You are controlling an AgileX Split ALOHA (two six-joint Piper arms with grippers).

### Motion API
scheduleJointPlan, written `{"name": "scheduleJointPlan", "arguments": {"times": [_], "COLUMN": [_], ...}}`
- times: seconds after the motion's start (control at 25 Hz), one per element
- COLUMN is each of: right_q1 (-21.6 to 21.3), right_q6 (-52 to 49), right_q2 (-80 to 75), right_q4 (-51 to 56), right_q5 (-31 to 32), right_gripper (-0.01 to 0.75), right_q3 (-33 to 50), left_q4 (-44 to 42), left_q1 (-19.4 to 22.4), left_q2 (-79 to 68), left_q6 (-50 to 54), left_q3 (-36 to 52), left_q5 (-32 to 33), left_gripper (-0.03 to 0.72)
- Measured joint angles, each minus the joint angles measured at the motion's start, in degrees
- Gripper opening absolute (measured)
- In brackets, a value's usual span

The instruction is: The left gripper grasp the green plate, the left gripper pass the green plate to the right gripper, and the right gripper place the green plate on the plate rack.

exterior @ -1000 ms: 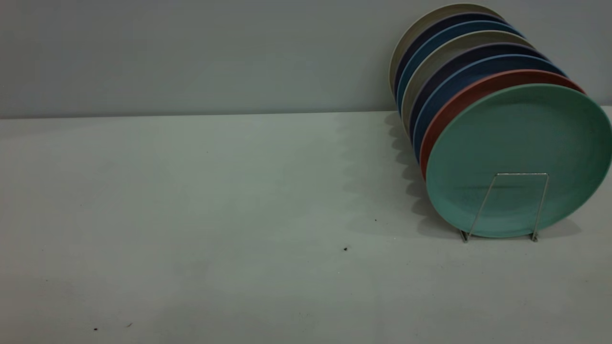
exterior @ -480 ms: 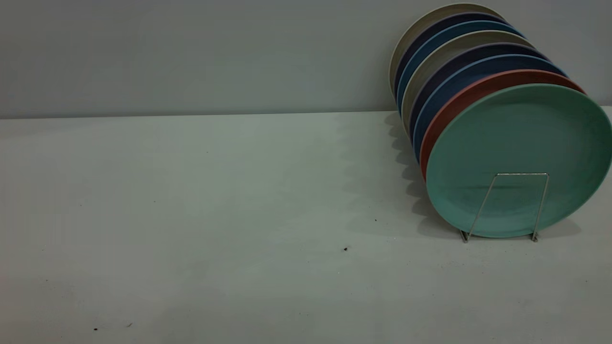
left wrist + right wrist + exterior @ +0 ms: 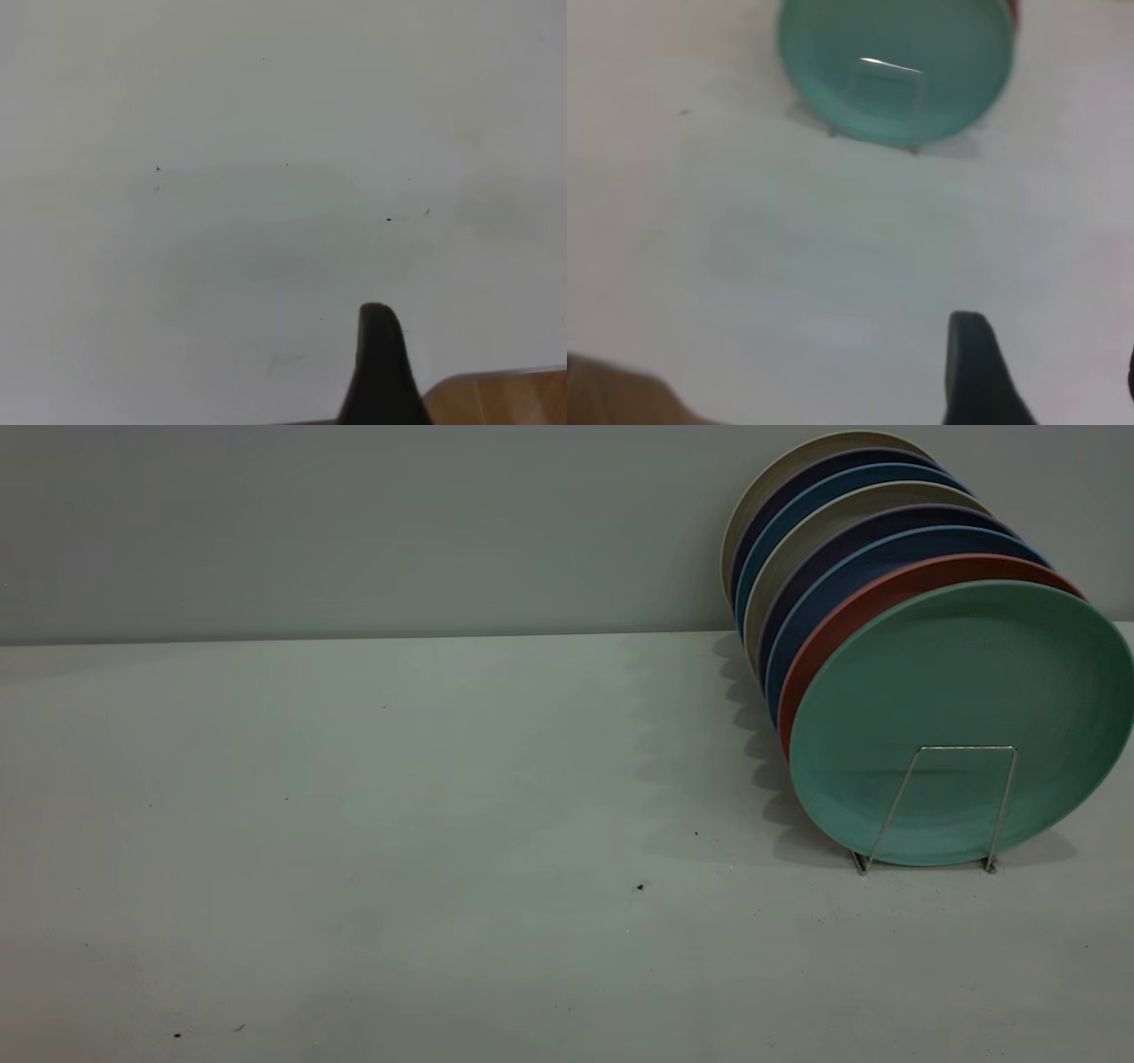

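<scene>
On plate rack [image 3: 926,808]: green plate [image 3: 961,708], well apart from right end effector [image 3: 1045,372].

Barely any robot on show: just one black, tapered finger with a rounded tip from the left gripper [image 3: 379,367], and a similar dark, blurry finger, probably matte plastic, from the right gripper [image 3: 1050,372].

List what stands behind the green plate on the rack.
Behind the green plate on the rack stand a red plate, then blue, dark and beige ones. Only their rims show; the faces and the rack's other loops are covered.
</scene>
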State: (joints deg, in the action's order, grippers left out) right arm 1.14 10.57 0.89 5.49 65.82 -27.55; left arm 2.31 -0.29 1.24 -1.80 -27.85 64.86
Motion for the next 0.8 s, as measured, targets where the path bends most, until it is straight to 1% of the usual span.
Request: {"name": "scheduleJointPlan", "arguments": {"times": [0.12,0.2,0.8], "right_q1": [0.0,0.0,0.0], "right_q6": [-4.7,-5.9,-6.2], "right_q2": [0.0,0.0,0.0], "right_q4": [-3.0,-3.7,-4.2], "right_q5": [-0.1,-0.1,-0.1], "right_gripper": [0.421,0.421,0.421], "right_q3": [0.0,0.0,0.0], "left_q4": [0.0,0.0,0.0], "left_q1": [0.0,0.0,0.0], "left_q2": [0.0,0.0,0.0], "left_q6": [0.0,0.0,0.0], "left_q3": [0.0,0.0,0.0], "left_q5": [0.0,0.0,0.0], "left_gripper": [0.567,0.567,0.567]}}
